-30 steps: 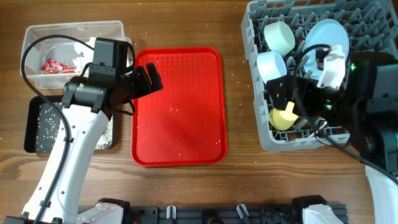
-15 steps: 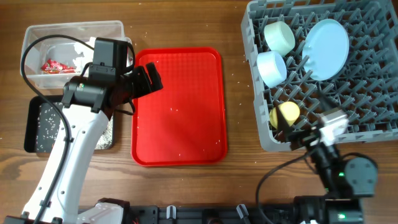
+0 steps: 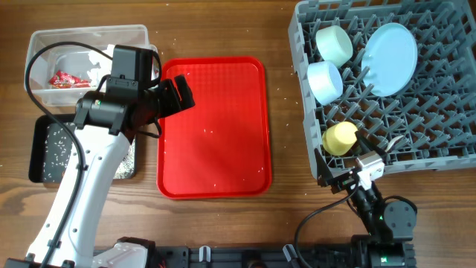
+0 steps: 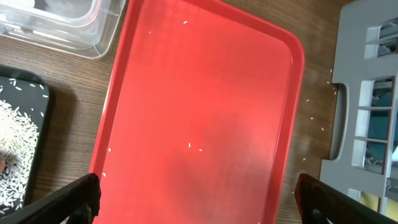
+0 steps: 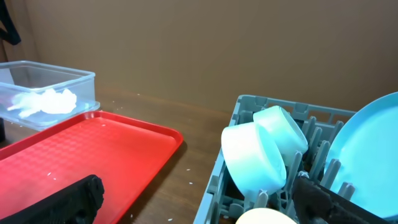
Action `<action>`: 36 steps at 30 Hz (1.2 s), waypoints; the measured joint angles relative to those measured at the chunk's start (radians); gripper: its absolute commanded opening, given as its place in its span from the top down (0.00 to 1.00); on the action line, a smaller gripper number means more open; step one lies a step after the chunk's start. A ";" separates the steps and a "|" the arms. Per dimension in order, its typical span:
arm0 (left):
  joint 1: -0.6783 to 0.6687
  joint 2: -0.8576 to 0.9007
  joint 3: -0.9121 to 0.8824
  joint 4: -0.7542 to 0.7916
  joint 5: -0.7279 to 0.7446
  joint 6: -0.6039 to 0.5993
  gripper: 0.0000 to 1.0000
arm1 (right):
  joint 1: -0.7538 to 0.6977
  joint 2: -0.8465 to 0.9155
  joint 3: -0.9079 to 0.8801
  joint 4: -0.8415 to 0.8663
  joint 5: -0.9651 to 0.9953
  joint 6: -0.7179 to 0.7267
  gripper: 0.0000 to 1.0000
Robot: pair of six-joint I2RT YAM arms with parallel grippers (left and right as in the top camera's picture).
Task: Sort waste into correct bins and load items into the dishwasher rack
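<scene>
The grey dishwasher rack point(image 3: 439, 156) holds the pale blue plate point(image 3: 390, 48), two pale blue bowls point(image 3: 334, 45) point(image 3: 325, 80) and the yellow cup point(image 3: 340, 138). My right gripper point(image 3: 349, 165) is open and empty at the rack's near left corner; its wrist view shows the bowls point(image 5: 255, 155), plate point(image 5: 367, 143) and cup point(image 5: 267, 216). My left gripper point(image 4: 199, 211) is open and empty over the red tray point(image 4: 199, 93). The clear tub point(image 3: 85, 37) holds a red wrapper point(image 3: 63, 78) and white tissue point(image 5: 43, 99). The black tray point(image 3: 37, 149) holds rice. A carrot's tip just shows in it.
The red tray point(image 3: 212, 126) lies mid-table with a few rice grains on it. Loose grains dot the wood between tray and rack point(image 4: 311, 118). My left arm point(image 3: 97, 164) covers part of the black tray.
My right arm has come down at the rack's near left corner, leaving the yellow cup in the rack. The left arm has not moved.
</scene>
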 measured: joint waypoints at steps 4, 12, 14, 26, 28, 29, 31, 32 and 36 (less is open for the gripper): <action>0.000 0.000 0.000 0.000 0.000 0.000 0.00 | 0.000 0.000 0.000 0.000 0.000 0.000 0.00; 0.000 0.000 0.000 -0.020 0.000 0.008 0.00 | 0.000 0.000 0.000 0.000 0.000 0.000 0.00; 0.000 -0.006 0.000 -0.066 0.000 0.019 0.00 | 0.000 0.000 0.000 0.000 0.000 0.000 0.00; 0.046 -0.732 -0.502 0.528 0.004 0.166 0.00 | 0.000 0.002 0.000 0.000 0.000 0.000 0.00; 0.079 -0.859 -0.645 0.624 0.004 0.176 0.00 | 0.000 0.002 0.000 0.000 0.000 0.000 0.00; 0.094 -0.926 -0.722 0.680 0.004 0.179 0.00 | 0.000 0.002 0.000 0.000 0.000 0.000 0.00; 0.122 -1.053 -0.863 0.784 0.004 0.183 0.00 | 0.000 0.002 0.000 0.000 0.000 0.000 0.00; 0.129 -1.088 -0.899 0.802 0.004 0.183 0.00 | 0.000 0.002 0.000 0.000 0.000 0.000 0.00; 0.146 -1.231 -1.097 0.978 0.005 0.187 0.00 | 0.000 0.002 0.000 0.000 0.000 0.000 0.00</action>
